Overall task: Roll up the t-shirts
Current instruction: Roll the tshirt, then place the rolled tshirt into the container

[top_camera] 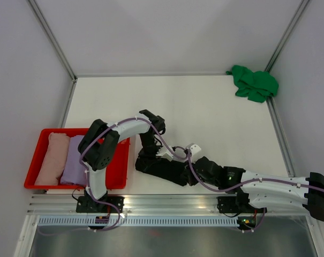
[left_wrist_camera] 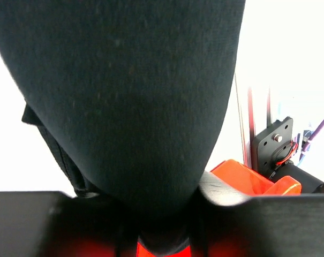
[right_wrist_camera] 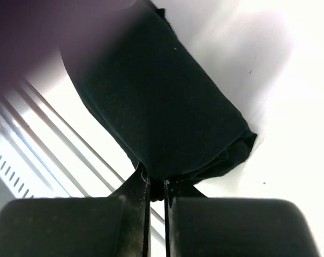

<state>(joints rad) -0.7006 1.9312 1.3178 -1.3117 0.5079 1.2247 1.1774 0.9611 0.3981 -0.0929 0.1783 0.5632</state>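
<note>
Rolled black t-shirt (top_camera: 153,167) is lying on the surface (top_camera: 178,107) just right of the red tray (top_camera: 118,170). Left jaws are partly open at the end nearest the tray, and right jaws are pinched to a slit at the far end. Pink tee (top_camera: 53,158) and lavender tee (top_camera: 73,160) are in the tray, green tee (top_camera: 254,84) well off to its right.

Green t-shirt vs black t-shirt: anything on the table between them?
Nothing loose: top view shows bare table between green t-shirt and black t-shirt, only the right arm reaching at the black one.
</note>
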